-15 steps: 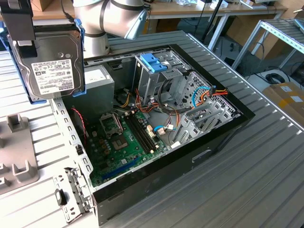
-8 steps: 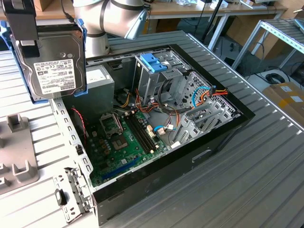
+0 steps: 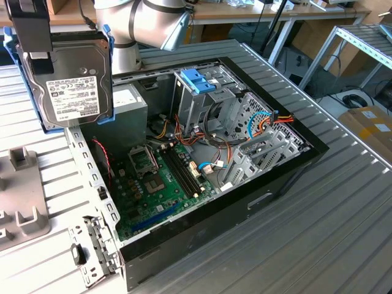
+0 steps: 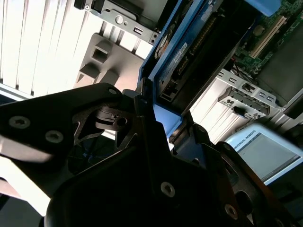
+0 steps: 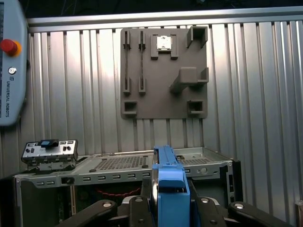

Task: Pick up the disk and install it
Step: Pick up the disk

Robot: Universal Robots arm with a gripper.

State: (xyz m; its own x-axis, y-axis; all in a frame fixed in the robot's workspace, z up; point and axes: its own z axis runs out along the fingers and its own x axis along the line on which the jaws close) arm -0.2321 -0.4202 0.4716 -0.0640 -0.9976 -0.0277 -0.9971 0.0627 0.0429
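Note:
The disk [image 3: 72, 82], dark grey with a white label and a light blue bracket on its edges, hangs upright in the air at the exterior view's left, above the open computer case [image 3: 294, 162]. My gripper [image 3: 38, 54] is shut on its top edge. In the second wrist view the disk [image 4: 189, 61] shows edge-on, clamped between the black fingers [image 4: 142, 106] of the gripper [image 4: 163, 120]. In the first wrist view the blue bracket [image 5: 168, 182] stands between the fingers [image 5: 135, 210] of the gripper [image 5: 169, 210].
Inside the case lie a green motherboard [image 3: 162, 184], a grey power supply [image 3: 131, 101] and a metal drive cage with a blue handle [image 3: 199, 81]. A grey fixture plate [image 5: 163, 71] lies on the ribbed table beside the case. A teach pendant [image 5: 9, 61] lies nearby.

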